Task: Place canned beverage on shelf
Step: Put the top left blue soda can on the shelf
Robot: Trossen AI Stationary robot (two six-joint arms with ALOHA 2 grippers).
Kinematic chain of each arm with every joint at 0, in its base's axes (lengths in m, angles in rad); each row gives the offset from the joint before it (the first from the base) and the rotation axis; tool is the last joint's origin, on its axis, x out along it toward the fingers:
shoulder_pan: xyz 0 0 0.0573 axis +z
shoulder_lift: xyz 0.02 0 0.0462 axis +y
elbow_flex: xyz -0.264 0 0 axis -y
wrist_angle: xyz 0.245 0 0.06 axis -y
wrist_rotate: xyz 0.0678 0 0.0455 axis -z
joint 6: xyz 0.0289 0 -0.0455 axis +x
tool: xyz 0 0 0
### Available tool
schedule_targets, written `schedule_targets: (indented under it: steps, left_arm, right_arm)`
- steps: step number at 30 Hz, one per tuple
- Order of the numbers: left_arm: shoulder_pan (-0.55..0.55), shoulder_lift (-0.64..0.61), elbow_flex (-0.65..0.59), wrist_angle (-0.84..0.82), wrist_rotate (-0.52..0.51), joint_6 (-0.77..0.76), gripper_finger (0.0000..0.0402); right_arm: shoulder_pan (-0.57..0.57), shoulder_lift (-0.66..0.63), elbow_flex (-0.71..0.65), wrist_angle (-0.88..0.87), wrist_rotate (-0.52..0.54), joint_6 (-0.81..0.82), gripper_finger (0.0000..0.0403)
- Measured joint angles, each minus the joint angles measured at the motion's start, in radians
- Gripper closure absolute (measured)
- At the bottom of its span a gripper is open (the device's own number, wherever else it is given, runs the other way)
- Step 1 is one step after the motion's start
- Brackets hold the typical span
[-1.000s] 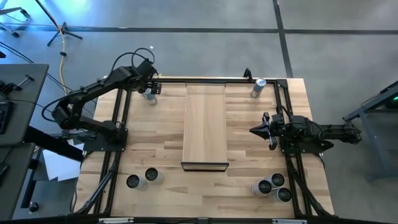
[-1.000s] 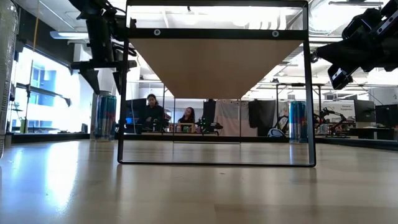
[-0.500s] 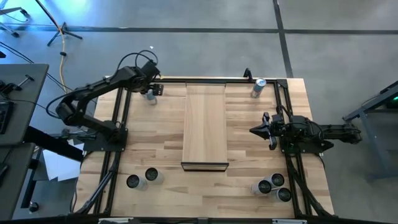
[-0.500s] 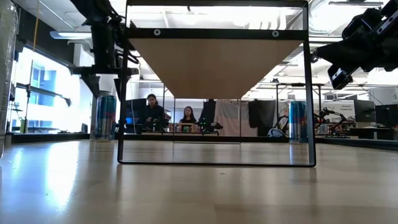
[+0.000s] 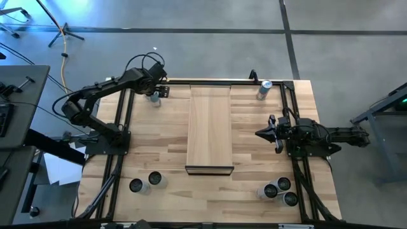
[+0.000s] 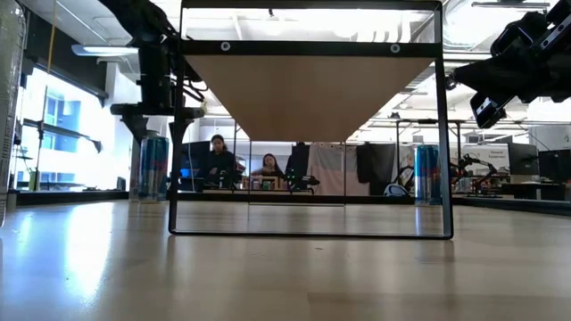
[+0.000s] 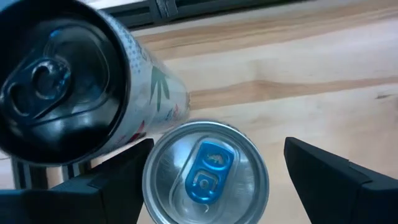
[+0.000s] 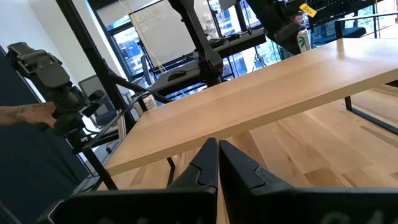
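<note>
So: left pincer (image 5: 154, 93) sits at the worktop's (image 5: 159, 143) far left corner, fingers (image 7: 336, 174) spread wide either side of an upright can (image 7: 205, 179) with a blue tab, no contact visible. A second can (image 7: 74, 81) stands just beside it. Shelf (image 5: 209, 127) runs down the middle, top bare, open worktop between it and the left cans. Another can (image 5: 264, 89) stands at the far right corner; can clusters near both front corners. Right pincer (image 5: 267, 133) hangs right of the shelf, pressed together, holding nothing. Versus a second ago: left arm has reached further toward the shelf-side can; right arm unchanged.
</note>
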State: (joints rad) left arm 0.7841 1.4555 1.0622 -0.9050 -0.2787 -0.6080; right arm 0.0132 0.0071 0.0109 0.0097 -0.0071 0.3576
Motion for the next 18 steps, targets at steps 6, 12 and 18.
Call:
schedule_targets:
  steps: [6,12,18]
  left_arm:
    - [0.000,0.000,0.000,-0.009,0.000,-0.011,0.0071]
    - [0.000,0.000,0.000,-0.009,-0.013,-0.018,0.0078]
    - [0.000,0.000,0.000,-0.010,-0.021,-0.035,0.0121]
  right_arm:
    - [0.000,0.000,0.000,0.000,0.000,0.000,0.0402]
    - [0.000,0.000,0.000,0.000,0.000,0.000,0.0402]
    - [0.000,0.000,0.000,0.000,0.000,0.000,0.0402]
